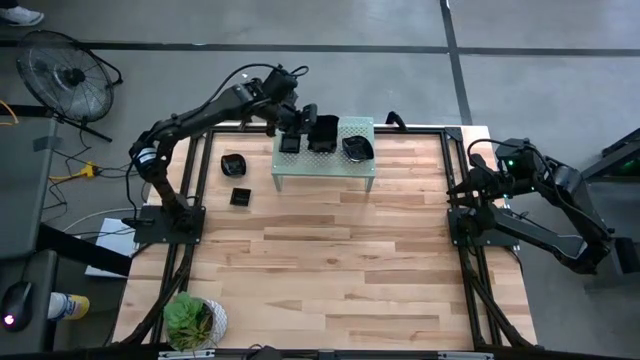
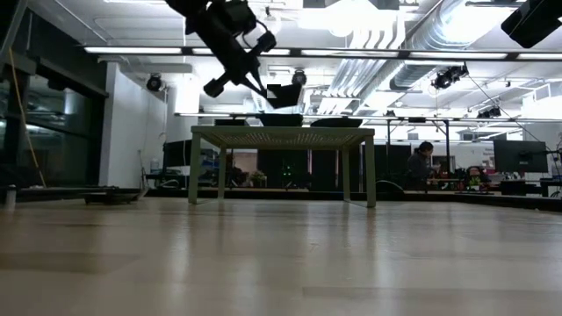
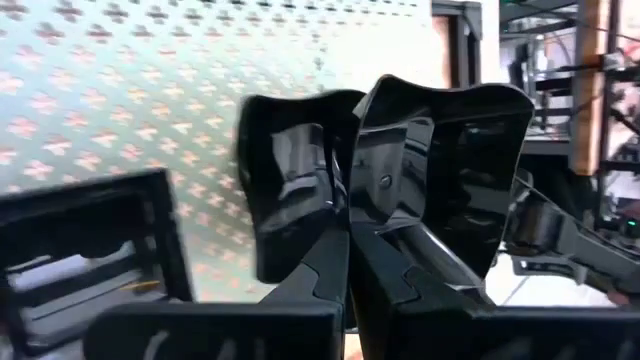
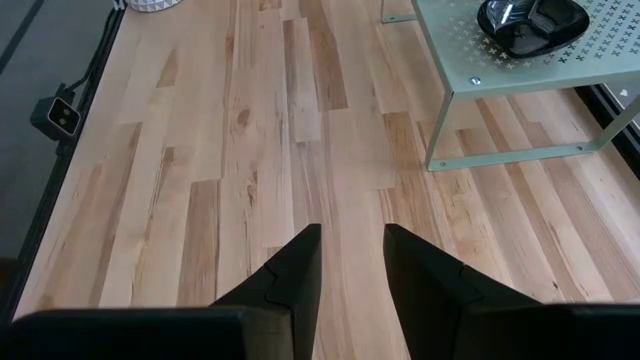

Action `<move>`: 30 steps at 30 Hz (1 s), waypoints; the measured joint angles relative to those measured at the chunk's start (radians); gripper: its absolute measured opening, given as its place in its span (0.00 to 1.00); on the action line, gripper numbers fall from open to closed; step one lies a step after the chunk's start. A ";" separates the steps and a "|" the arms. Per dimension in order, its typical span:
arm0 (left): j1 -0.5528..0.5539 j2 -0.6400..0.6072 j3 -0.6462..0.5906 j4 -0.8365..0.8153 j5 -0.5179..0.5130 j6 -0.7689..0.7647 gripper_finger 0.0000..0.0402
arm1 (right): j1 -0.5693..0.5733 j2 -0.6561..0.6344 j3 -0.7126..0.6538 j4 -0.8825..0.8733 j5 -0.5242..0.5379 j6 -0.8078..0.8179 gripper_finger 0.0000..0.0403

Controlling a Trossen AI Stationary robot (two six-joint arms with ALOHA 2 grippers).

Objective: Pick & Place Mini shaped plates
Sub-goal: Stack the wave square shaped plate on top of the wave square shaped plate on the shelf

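Left pincer (image 3: 350, 250) grips a black plate (image 3: 440, 170) above the shelf (image 1: 325, 160).

I'm looking into a robotics lab here, big open industrial hall. From the low view I see exposed silver ducting (image 2: 457, 39) and long strip lights (image 2: 158, 50) overhead, monitors (image 2: 516, 156) along the back, and a person (image 2: 420, 167) seated at a cluttered bench. From above, I've got a wooden table (image 1: 330, 260) on a black frame, bare concrete floor (image 1: 560, 90), a floor fan (image 1: 65, 75), and cables (image 1: 80, 172) trailing beside the rig.
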 joint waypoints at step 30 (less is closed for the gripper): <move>0.002 0.035 -0.001 -0.028 -0.022 0.054 0.00 | 0.000 0.000 0.000 0.000 0.000 0.000 0.26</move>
